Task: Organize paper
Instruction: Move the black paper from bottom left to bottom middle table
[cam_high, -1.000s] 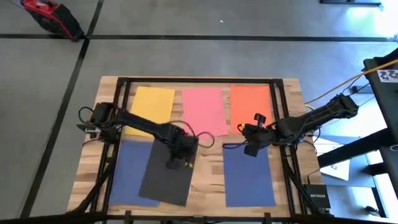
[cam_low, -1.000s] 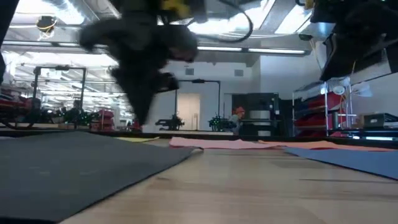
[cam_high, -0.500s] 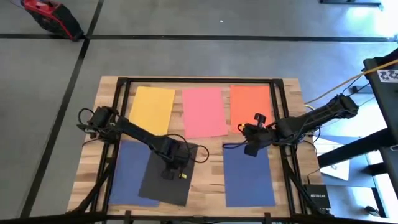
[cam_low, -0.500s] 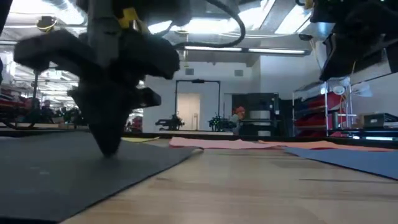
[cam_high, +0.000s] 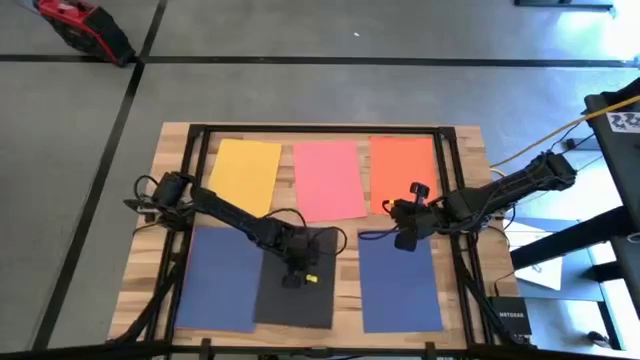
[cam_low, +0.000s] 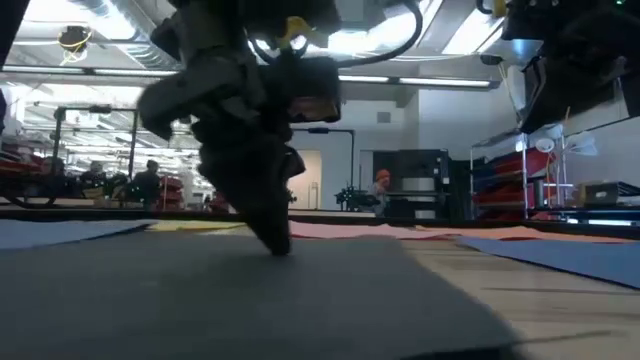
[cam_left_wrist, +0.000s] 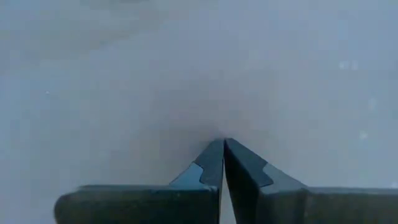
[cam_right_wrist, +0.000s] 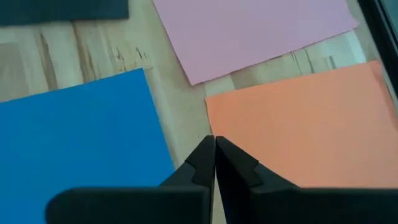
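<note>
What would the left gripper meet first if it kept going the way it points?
The black sheet: the left gripper, fingers shut, points straight down with its tip apparently already touching it.

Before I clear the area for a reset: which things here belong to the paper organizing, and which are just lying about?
Part of the job:
flat yellow paper sheet
pink paper sheet
orange paper sheet
two dark blue paper sheets
black paper sheet, under the shut left gripper

Lying about:
red device on the floor
</note>
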